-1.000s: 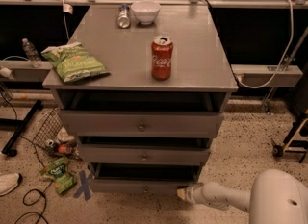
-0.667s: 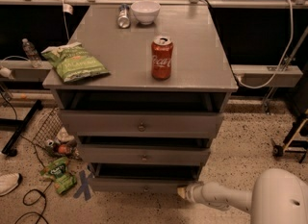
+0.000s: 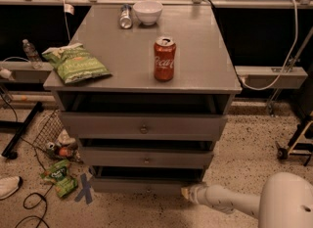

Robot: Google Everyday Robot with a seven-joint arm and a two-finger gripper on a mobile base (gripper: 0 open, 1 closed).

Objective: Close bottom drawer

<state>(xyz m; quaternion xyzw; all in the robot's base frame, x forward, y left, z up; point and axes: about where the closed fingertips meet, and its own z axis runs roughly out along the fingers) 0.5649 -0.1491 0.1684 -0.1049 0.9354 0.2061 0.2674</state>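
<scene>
Change since the earlier frames: the bottom drawer has moved in slightly. The gripper (image 3: 187, 192) keeps its place at the right end of the bottom drawer (image 3: 137, 187).

Camera view:
- **Bottom drawer:** lowest of three, pulled out, with a dark gap showing above its front.
- **Gripper:** at or just beside the front's right corner; whether it is wide or narrow cannot be told.
- **Risk:** an off-centre push could skew and jam the drawer, or the gripper could slip past the corner.
- **Arm (image 3: 230, 201):** low by the floor, reaching leftward from the lower right.
</scene>
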